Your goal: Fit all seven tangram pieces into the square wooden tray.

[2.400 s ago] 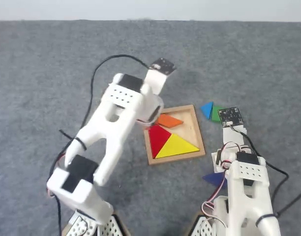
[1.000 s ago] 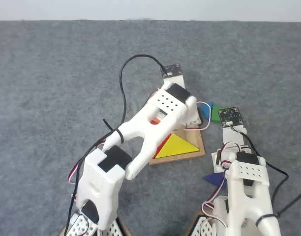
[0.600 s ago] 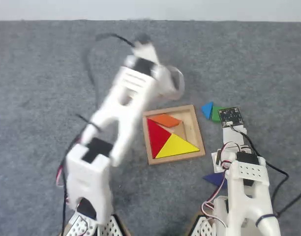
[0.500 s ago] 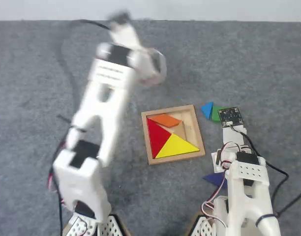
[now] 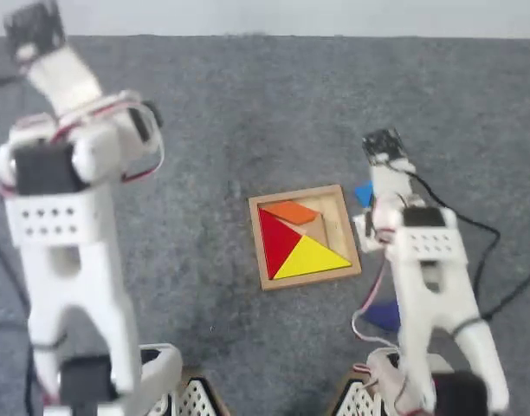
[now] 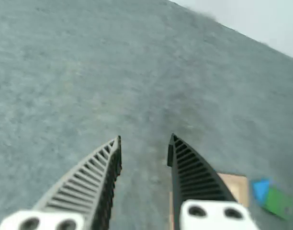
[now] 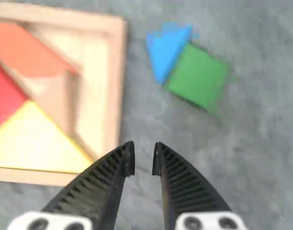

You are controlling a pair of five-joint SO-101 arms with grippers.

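Right gripper [image 7: 142, 146], jaws a narrow slit apart and empty, hangs over the grey surface [image 5: 248, 104] just off the wooden tray [image 7: 115, 72] at its 3 o'clock rim; orange piece [image 5: 291, 211], red piece [image 5: 277, 241] and yellow piece [image 5: 310, 257] lie inside, blue triangle [image 7: 165, 45] touching green square [image 7: 198, 76] at 2 o'clock, dark blue piece [image 5: 384, 314] at 5 o'clock. Left gripper [image 6: 145, 139], partly open and empty, hangs well apart from the tray

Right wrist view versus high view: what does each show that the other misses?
Right wrist view: the green square and the right gripper, slightly open. High view: the left arm, raised away from the wooden tray, and a dark blue piece by the right arm. Both: the light blue triangle and the tray holding the orange piece, red triangle and yellow triangle.
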